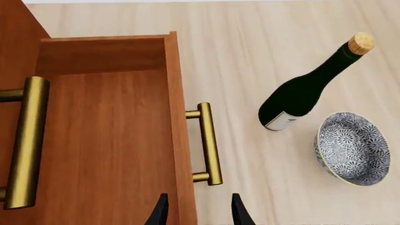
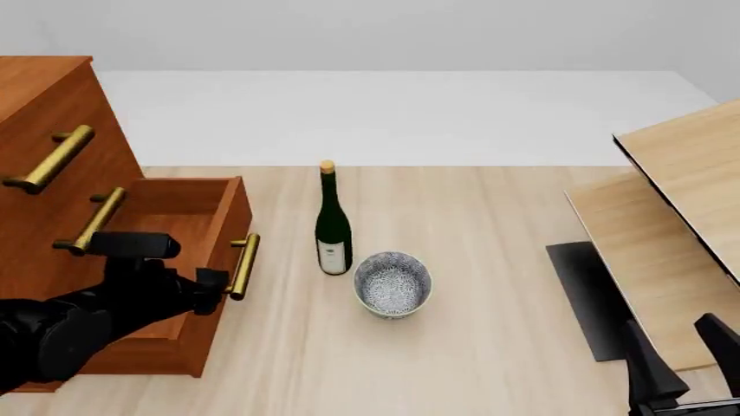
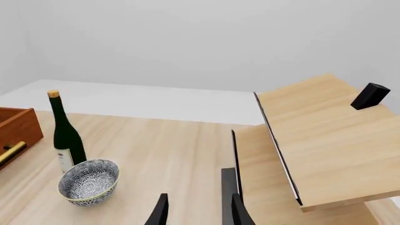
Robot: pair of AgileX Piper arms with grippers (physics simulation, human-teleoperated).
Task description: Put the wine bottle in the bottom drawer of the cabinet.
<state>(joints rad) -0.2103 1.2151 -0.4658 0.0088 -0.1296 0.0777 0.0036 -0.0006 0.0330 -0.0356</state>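
The cabinet (image 2: pixel 47 95) stands at the left with its bottom drawer (image 2: pixel 173 217) pulled out and nothing showing inside it (image 1: pixel 112 131). My left gripper (image 2: pixel 214 290) is open just short of the drawer's brass handle (image 2: pixel 243 264), and in the left wrist view its tips (image 1: pixel 200 213) straddle the drawer front's edge below the handle (image 1: pixel 209 143). The wine bottle (image 2: pixel 333 221) stands upright on the table to the right of the drawer, also visible in both wrist views (image 1: pixel 300 91) (image 3: pixel 65 133). My right gripper (image 2: pixel 684 360) hangs open at the near right, holding nothing (image 3: pixel 200 211).
A speckled bowl (image 2: pixel 393 283) sits just in front of and to the right of the bottle. Two upper drawer handles (image 2: pixel 52 159) (image 2: pixel 93 221) jut from the cabinet front. Tilted pale wood panels (image 2: pixel 682 173) and a dark mat (image 2: pixel 584 295) fill the right side.
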